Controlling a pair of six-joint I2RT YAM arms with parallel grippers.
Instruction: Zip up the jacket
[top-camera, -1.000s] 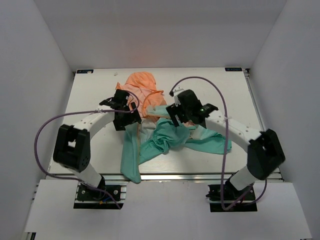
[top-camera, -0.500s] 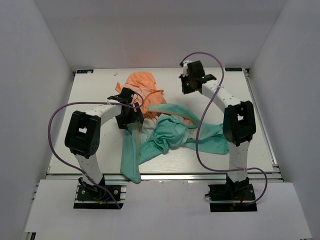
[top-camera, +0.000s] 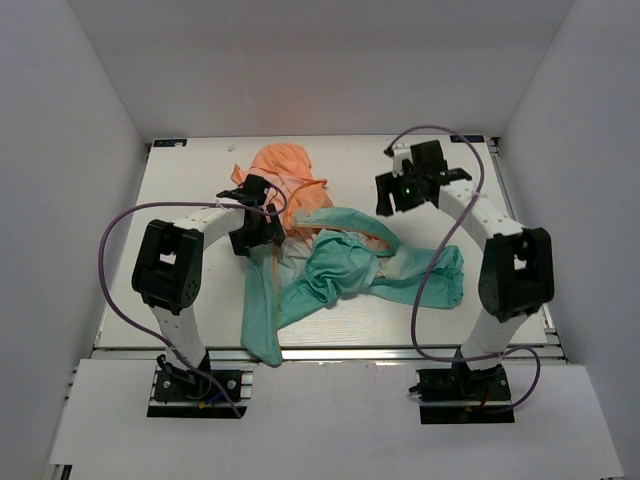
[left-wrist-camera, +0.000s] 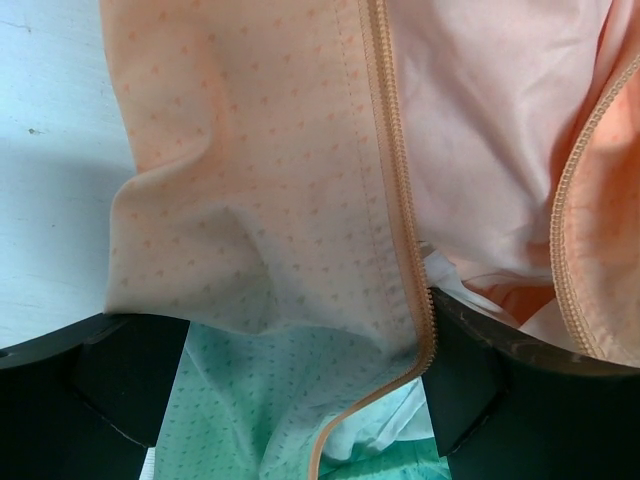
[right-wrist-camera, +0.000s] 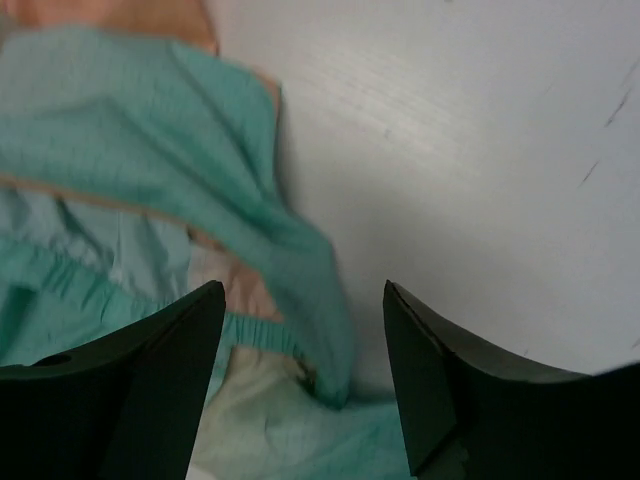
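1. Top view: the jacket (top-camera: 330, 255) lies crumpled in the middle of the table (top-camera: 190, 180). Its peach-orange part is bunched toward the far side and its teal part is spread toward the near side and the right. One teal sleeve (top-camera: 258, 320) runs down the left of the heap to the near edge of the table.
2. Top view: the left gripper (top-camera: 252, 222) is down on the left edge of the heap, where orange meets teal. The right gripper (top-camera: 400, 195) hangs over bare table at the far right, apart from the cloth.
3. Left wrist view: the left gripper (left-wrist-camera: 300, 345) is spread wide, with its dark fingers (left-wrist-camera: 120, 385) on either side of a fold of the jacket (left-wrist-camera: 250, 200). The cloth lies in the gap but is not pinched.
4. Left wrist view: one peach zipper tape (left-wrist-camera: 392, 180) runs from the top of the view down to the inner edge of the right-hand finger. The other tape (left-wrist-camera: 572, 230) curves along the right edge. Bare table (left-wrist-camera: 50, 150) shows on the left.
5. Right wrist view: the right gripper (right-wrist-camera: 303, 300) is released, with nothing between its fingers (right-wrist-camera: 160, 385).
6. Right wrist view: beneath and to the left lies a teal fold of the jacket (right-wrist-camera: 120, 150), with an elastic hem near the fingertips. White table (right-wrist-camera: 460, 150) fills the right side.
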